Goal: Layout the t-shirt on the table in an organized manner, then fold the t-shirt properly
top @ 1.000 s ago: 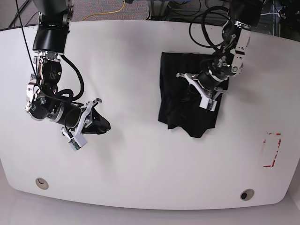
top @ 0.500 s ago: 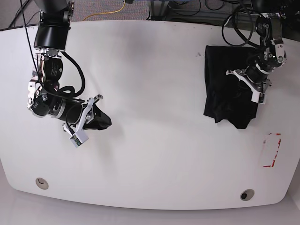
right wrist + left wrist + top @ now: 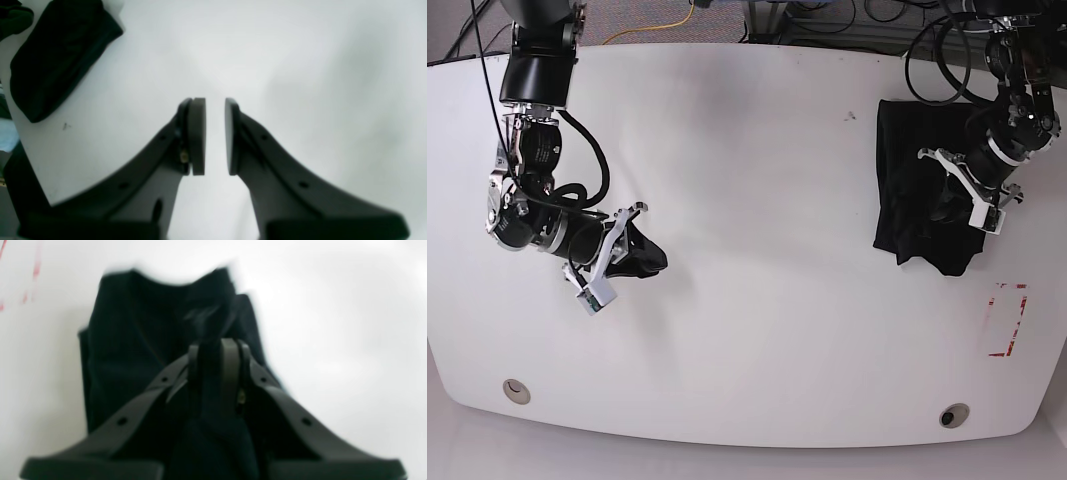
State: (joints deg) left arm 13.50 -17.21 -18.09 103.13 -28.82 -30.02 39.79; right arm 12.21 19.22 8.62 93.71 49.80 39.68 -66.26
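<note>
While pinched: left claw (image 3: 213,350), t-shirt (image 3: 133,350)

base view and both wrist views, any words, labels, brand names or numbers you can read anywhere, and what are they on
None: no readable text in any view.
t-shirt: plain black, no print or tag showing.
table: bare white; the red tape outline is a mark only, with no letters.
left gripper and right gripper: no markings visible; the left wrist view is blurred.

Blk arms, looped cables, grey jaws
</note>
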